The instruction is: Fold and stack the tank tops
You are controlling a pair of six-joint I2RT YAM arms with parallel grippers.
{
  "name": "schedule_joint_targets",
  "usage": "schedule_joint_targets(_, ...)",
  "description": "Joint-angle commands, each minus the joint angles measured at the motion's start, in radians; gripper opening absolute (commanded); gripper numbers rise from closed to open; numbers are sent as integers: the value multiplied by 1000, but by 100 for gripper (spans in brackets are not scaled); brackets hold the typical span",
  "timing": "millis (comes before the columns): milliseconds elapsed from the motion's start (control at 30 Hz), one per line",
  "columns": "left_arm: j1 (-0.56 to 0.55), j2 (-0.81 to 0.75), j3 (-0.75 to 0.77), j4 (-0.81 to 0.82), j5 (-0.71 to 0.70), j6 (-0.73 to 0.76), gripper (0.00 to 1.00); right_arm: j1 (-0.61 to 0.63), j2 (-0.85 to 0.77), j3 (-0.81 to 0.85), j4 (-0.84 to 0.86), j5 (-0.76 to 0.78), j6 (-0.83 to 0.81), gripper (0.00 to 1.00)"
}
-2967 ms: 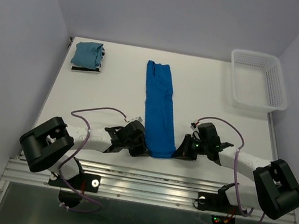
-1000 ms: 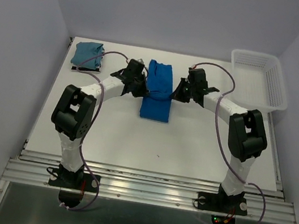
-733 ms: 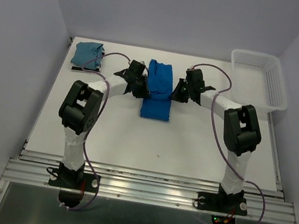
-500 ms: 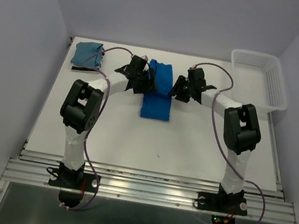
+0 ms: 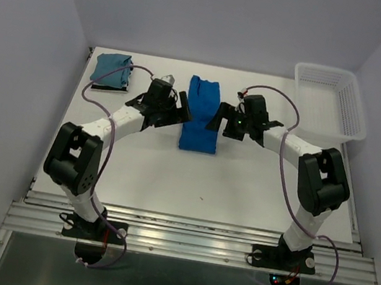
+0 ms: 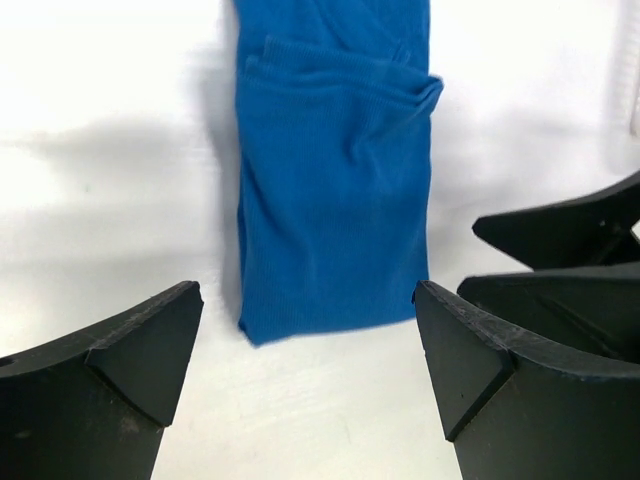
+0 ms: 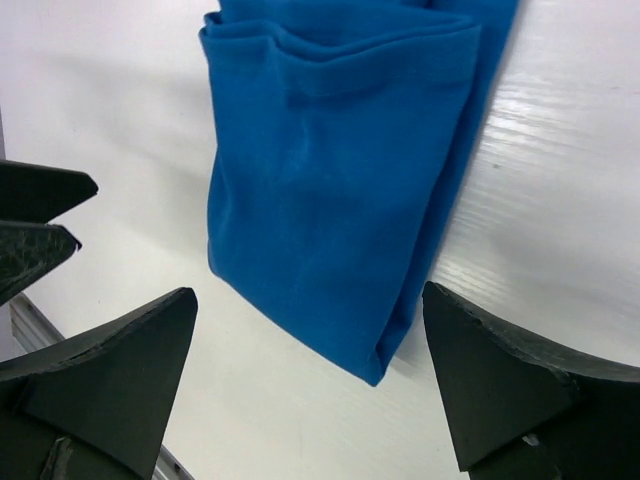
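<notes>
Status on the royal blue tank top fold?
Left end effector open, right end effector open, both empty. Royal blue tank top folded, flat on table. Nothing blocking.

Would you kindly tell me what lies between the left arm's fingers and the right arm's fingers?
The folded royal blue tank top lies between the open left fingers and right fingers; the top view shows it best.

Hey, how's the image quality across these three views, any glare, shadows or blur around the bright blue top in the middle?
Top view: soft, even light, the bright blue top is sharp and free of glare. Left wrist view: a diffuse grey shadow lies on the table left of the top, and the fabric's ribbing is crisp. Right wrist view: a bright sheen washes out the table on the right.
</notes>
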Motion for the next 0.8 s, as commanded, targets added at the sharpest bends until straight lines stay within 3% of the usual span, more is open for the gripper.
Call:
schedule_joint_targets(0,3,-104,-105,13,-39,-24,99,25,-20,4,58,-44,-44,100)
schedule_joint_targets(267,-16,-167,-314,106,32,-80,99,25,-81,-115,39,34,0,100)
schedule_joint_targets(400,-16,-127,-320,169,57,-94,98,25,-77,-172,52,21,26,100)
schedule_joint_targets(500,-16,-70,-297,193,76,-91,91,25,-55,-174,55,5,33,88)
schedule_joint_targets(567,-16,-27,-273,196,101,-88,81,25,-45,-187,73,10,45,74)
schedule_joint_targets(767,-17,33,-262,219,113,-83,58,25,4,-192,121,17,66,56)
